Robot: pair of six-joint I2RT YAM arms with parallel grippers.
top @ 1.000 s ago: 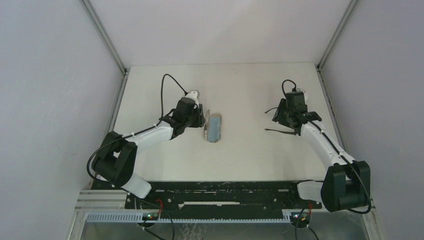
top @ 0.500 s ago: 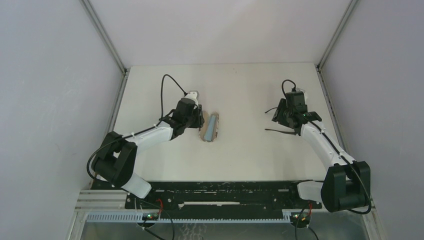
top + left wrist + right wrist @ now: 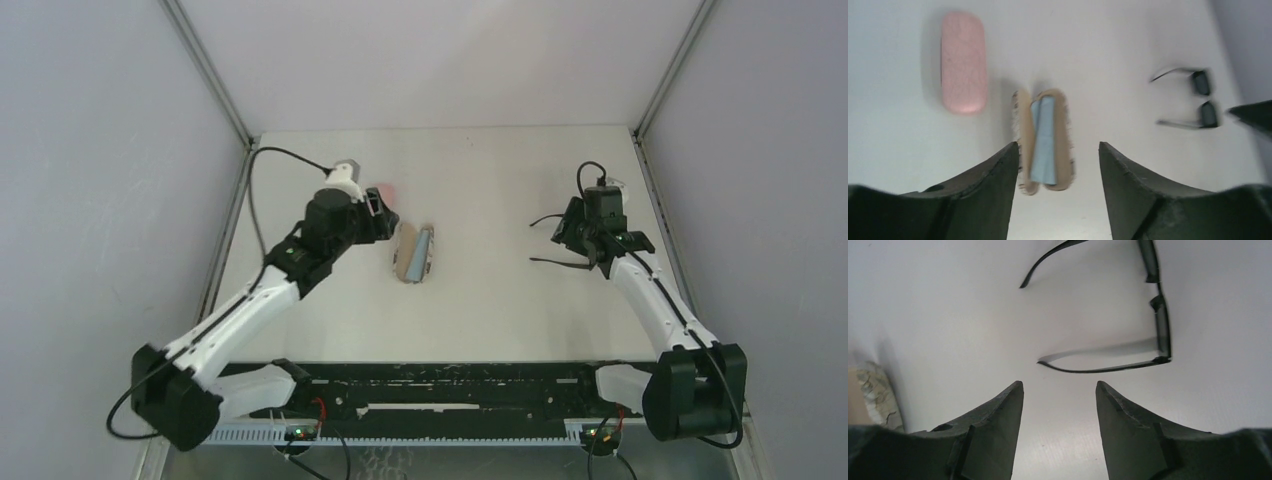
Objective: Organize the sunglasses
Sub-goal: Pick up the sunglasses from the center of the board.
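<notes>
The sunglasses lie unfolded on the white table at the right, both thin black temple arms spread toward the middle. My right gripper hovers over them, open and empty, its fingertips just short of the nearer temple arm; from above it hides the lenses. In the left wrist view the sunglasses appear far right. My left gripper is open with nothing in it, just above the near end of an open case. From above this gripper is just left of that case.
The open case has a tan lining and a grey-patterned outside, and holds a rolled light-blue cloth. A shut pink case lies left of it, mostly hidden by my left wrist from above. Grey walls enclose the table.
My left arm swung its elbow out and drew back up and left from the open case, its jaws widening. The pink case came into view. My right gripper shifted slightly right and opened a little.
</notes>
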